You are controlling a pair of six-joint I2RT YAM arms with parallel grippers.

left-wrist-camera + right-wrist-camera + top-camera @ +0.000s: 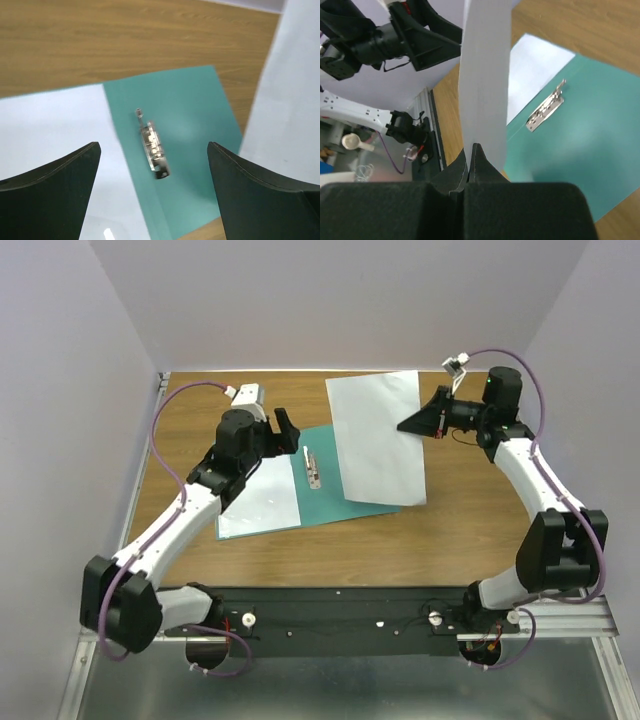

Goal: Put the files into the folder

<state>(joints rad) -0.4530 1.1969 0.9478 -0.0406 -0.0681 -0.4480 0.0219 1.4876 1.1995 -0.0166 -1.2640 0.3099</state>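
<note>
The teal-green folder [335,502] lies open on the wooden table, its metal clip [314,468] at the spine. One white file [258,504] lies flat over the folder's left half. A second white file [375,435] slants over the right half, its far end raised. My right gripper [412,424] is shut on that file's right edge; in the right wrist view the fingers [471,148] pinch the sheet [485,75] above the folder [580,145]. My left gripper [287,430] hangs open and empty over the clip [152,150], with the folder [190,115] below.
The wooden table [480,530] runs out to grey walls at the back and sides. A metal rail [140,470] borders its left edge. Both arm bases sit on the black bar [340,620] at the near edge.
</note>
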